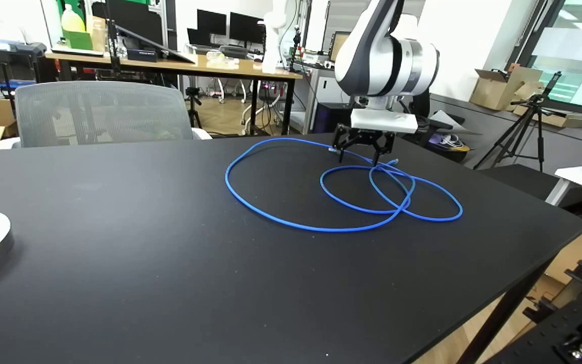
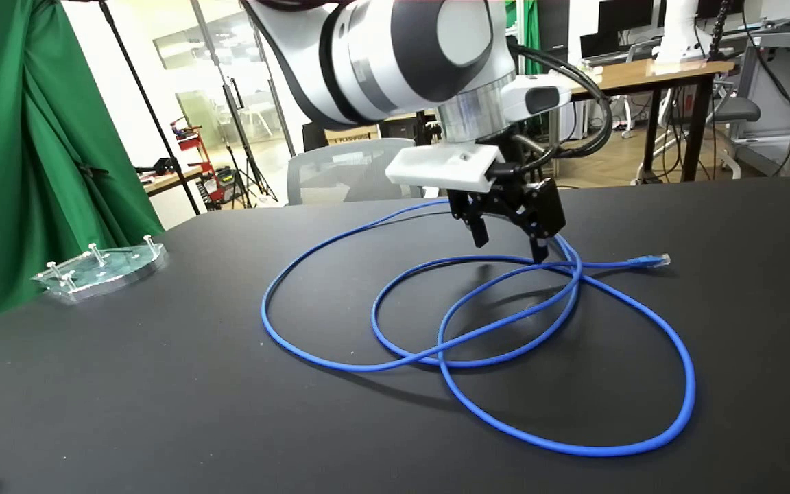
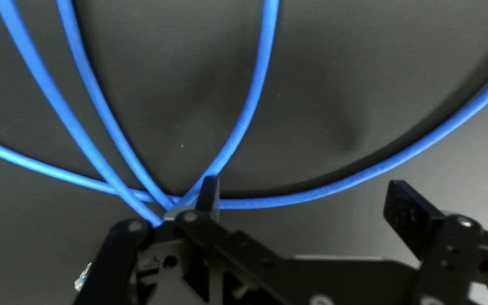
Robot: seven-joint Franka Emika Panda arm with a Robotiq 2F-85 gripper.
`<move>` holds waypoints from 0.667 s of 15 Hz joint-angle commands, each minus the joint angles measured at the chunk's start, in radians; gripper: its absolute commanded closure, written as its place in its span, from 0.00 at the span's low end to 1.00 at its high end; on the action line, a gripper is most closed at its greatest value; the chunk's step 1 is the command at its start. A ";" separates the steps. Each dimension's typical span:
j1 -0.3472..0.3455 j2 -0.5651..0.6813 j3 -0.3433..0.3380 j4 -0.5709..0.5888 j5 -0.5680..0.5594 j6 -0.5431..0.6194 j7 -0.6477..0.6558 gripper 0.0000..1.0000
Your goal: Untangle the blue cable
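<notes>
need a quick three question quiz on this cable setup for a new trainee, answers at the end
1. Fill in: the blue cable lies on a ____ tabletop.
2. True or false: the cable never crosses over itself.
3. How do the jaws of the tool stand? a) shut on the cable; b) shut on nothing; c) apart.

Key: 1. black; 2. false, its loops overlap; 3. c.

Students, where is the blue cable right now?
In an exterior view, the blue cable lies in loops on the black table, partly beneath the open gripper and to the right of the clear plate with bolts.
</notes>
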 commanded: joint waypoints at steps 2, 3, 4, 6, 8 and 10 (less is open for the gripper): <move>0.092 -0.055 -0.075 -0.126 -0.005 0.071 0.122 0.00; 0.100 -0.054 -0.083 -0.136 0.001 0.074 0.136 0.00; 0.099 -0.052 -0.083 -0.144 0.009 0.079 0.141 0.25; 0.111 -0.055 -0.099 -0.165 0.014 0.092 0.161 0.32; 0.117 -0.066 -0.112 -0.187 0.020 0.113 0.176 0.47; 0.123 -0.077 -0.126 -0.204 0.028 0.126 0.184 0.61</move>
